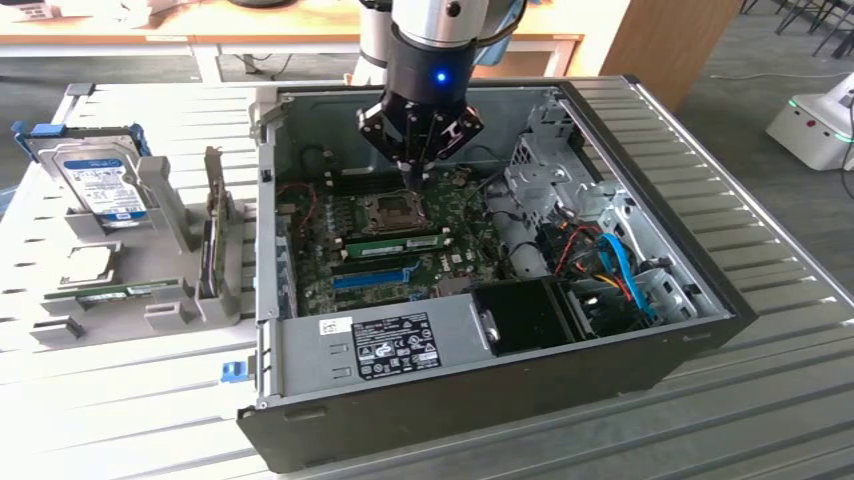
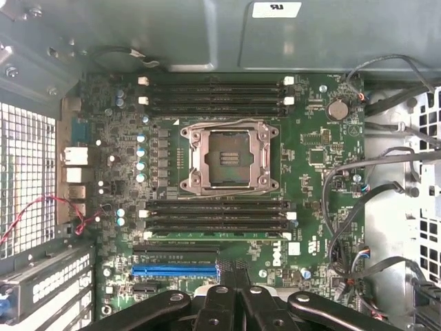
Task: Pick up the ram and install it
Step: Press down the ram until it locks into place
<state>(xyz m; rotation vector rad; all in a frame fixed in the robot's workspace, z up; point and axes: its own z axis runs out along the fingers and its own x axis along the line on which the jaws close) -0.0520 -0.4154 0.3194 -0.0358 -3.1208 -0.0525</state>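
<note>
Jaws pressed together, nothing pinched. Black gripper hangs inside open black-and-grey computer case, tips just above square metal CPU socket on green motherboard. In wrist view gripper sits near long blue plastic slot and black memory slots. One long thin green ram stick already seated just beside socket. Another green ram stick lies in grey holder rack on desk, well apart, toward exterior view's left, near boxy hard drive with blue-white label.
</note>
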